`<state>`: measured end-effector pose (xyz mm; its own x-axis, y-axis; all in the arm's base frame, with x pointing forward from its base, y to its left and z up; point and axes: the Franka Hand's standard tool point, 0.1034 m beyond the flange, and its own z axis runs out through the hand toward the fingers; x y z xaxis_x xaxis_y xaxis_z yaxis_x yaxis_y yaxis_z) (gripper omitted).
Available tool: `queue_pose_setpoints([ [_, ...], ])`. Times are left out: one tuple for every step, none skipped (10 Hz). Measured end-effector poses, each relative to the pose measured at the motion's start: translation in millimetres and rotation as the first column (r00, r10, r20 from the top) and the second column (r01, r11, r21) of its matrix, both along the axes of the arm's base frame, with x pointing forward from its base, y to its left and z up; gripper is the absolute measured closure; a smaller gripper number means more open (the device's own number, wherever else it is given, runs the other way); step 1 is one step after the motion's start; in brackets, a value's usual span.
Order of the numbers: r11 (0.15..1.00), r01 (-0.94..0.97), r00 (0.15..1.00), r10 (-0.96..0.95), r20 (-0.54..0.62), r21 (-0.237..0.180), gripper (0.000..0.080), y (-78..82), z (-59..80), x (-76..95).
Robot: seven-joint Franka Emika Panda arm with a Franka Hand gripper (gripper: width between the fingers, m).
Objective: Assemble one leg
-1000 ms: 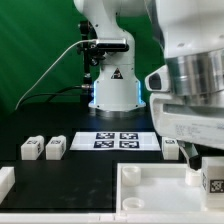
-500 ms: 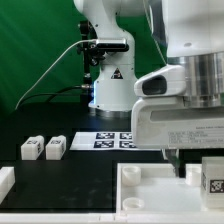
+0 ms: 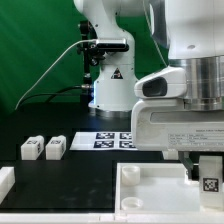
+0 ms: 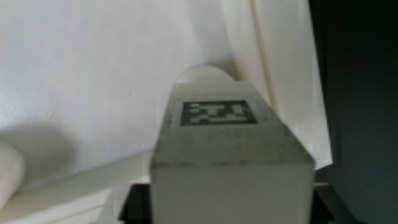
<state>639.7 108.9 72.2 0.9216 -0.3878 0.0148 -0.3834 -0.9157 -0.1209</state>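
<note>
My gripper [image 3: 203, 170] is closing on a leg [image 3: 210, 173], a stubby white block with a black-and-white tag, which stands upright at the right end of the large white tabletop piece [image 3: 150, 190]. In the wrist view the leg [image 4: 224, 150] fills the middle between the dark fingers [image 4: 128, 200], above the tabletop's white surface [image 4: 89, 80] and close to its raised rim [image 4: 285, 70]. Two more legs [image 3: 29, 149] [image 3: 55, 147] lie side by side on the black table at the exterior view's left.
The marker board [image 3: 112, 141] lies flat behind the tabletop piece. A white part [image 3: 5, 182] sits at the exterior view's lower left edge. The robot base [image 3: 112, 75] stands at the back before a green backdrop.
The gripper has shifted slightly toward the middle and come a little lower over the leg. Over the last half second the gripper has stayed almost still above the tabletop piece.
</note>
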Motion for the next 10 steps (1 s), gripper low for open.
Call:
queue_pose_setpoints([
  [0.994,0.11,0.994,-0.11,-0.013,0.006,0.0508,0.1,-0.2,-0.3],
  [0.979,0.202,0.979,-0.201,-0.025,0.009,0.0508,-0.8,-0.4,-0.6],
  [0.917,0.399,0.915,-0.398,-0.065,0.006,0.0508,-2.2,-1.5,-1.1],
  [0.824,0.566,0.819,-0.564,-0.105,-0.014,0.0508,-3.0,-2.5,-1.3],
  [0.706,0.708,0.698,-0.704,-0.132,-0.025,0.0508,-3.2,-3.2,-2.8],
  [0.539,0.842,0.528,-0.834,-0.163,-0.03,0.0508,-3.3,-3.8,-4.1],
  [0.289,0.957,0.28,-0.937,-0.208,-0.013,0.0506,-3.3,-4.7,-7.8],
  [0.217,0.976,0.208,-0.953,-0.221,-0.016,0.0506,-2.9,-4.2,-9.9],
  [0.199,0.98,0.19,-0.956,-0.223,-0.019,0.0506,-2.2,-4.2,-10.0],
  [0.211,0.977,0.202,-0.954,-0.222,-0.017,0.0506,-2.1,-4.3,-10.1],
])
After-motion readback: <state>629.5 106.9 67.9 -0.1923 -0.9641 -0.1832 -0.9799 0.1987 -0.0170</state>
